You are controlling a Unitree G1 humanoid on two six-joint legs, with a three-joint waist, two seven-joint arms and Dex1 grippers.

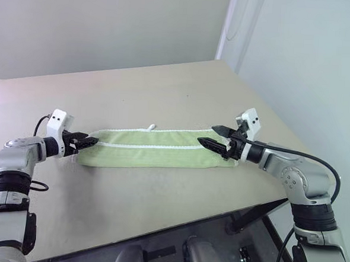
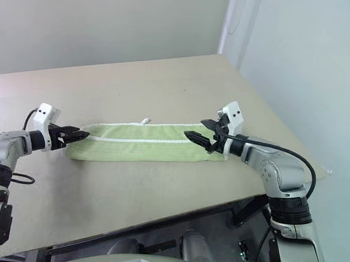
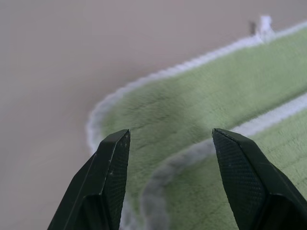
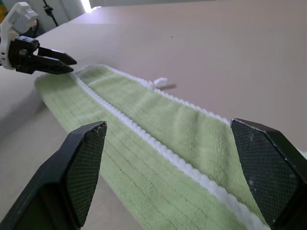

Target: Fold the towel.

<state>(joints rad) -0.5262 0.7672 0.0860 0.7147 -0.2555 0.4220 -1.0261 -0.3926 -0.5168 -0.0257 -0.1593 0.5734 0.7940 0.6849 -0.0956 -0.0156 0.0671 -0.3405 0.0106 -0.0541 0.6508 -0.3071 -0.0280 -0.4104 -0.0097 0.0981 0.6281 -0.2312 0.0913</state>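
Colours we see on the table

We see a light yellow-green towel (image 1: 156, 149) with white stitched edging and a white loop tag (image 1: 151, 128), a plain beige table (image 1: 165, 89), and black fingers on the left gripper (image 1: 90, 142) and right gripper (image 1: 217, 138).

Towel (image 1: 156, 147) lies folded lengthwise on table (image 1: 165, 95), running left-right, nearer the near edge than the far one. Loop tag (image 1: 151, 128) sits at its far edge, abt mid-length. L gripper (image 1: 90, 142) at towel's left end, R gripper (image 1: 219, 138) over its right end, tips facing each other across the towel.
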